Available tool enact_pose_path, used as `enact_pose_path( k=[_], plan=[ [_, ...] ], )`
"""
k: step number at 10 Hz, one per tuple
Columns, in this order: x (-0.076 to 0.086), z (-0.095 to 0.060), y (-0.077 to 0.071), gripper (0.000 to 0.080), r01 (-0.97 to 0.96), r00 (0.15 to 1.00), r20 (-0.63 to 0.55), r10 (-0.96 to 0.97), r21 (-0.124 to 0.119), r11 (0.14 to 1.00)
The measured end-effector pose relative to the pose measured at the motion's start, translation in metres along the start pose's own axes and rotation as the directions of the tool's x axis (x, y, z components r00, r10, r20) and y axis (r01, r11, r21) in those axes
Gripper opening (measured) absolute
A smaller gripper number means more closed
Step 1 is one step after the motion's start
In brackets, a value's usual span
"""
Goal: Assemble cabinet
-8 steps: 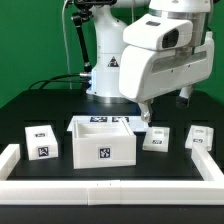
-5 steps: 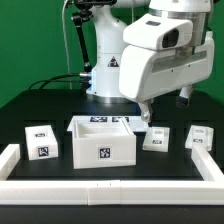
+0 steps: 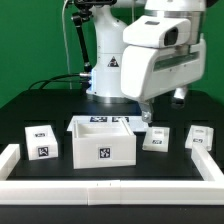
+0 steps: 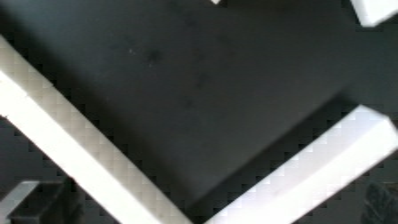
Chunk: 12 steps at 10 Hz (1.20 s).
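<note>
The cabinet [image 3: 101, 142], a white open-topped box shell with a tag on its front face, stands in the middle of the black table. Three small white tagged drawer blocks lie around it: one on the exterior view's left [image 3: 40, 141], one just to its right [image 3: 157, 139], one further right [image 3: 201, 136]. My gripper [image 3: 145, 112] hangs from the big white hand above and behind the near right block, touching nothing. Its jaws are not clear to see. The wrist view is blurred: black table, two white bars [image 4: 93, 140] meeting in a V, and a dark finger [image 4: 32, 200] at the edge.
The marker board [image 3: 105, 119] lies flat just behind the cabinet. A low white border rail [image 3: 110, 190] runs along the front and up both sides of the table. The robot's base [image 3: 105, 70] and cables stand at the back.
The hand has stayed at the same height. The cabinet and the blocks have not moved.
</note>
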<state>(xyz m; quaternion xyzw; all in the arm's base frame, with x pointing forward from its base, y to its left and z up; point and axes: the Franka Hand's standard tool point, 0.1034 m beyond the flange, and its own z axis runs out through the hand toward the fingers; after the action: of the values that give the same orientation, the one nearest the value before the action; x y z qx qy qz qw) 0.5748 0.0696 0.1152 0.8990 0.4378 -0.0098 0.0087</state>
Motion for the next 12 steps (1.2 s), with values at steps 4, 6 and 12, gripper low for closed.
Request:
enact_pose_path(
  k=[4, 6, 12],
  plan=[
    [-0.046, 0.015, -0.013, 0.0798, 0.244, 0.966, -0.063, -0.250, -0.080, 0.966],
    [-0.043, 0.015, -0.011, 0.0798, 0.247, 0.966, -0.065, -0.252, -0.083, 0.966],
    [-0.092, 0.030, -0.022, 0.0798, 0.647, 0.758, -0.001, -0.652, -0.117, 0.753]
  ],
)
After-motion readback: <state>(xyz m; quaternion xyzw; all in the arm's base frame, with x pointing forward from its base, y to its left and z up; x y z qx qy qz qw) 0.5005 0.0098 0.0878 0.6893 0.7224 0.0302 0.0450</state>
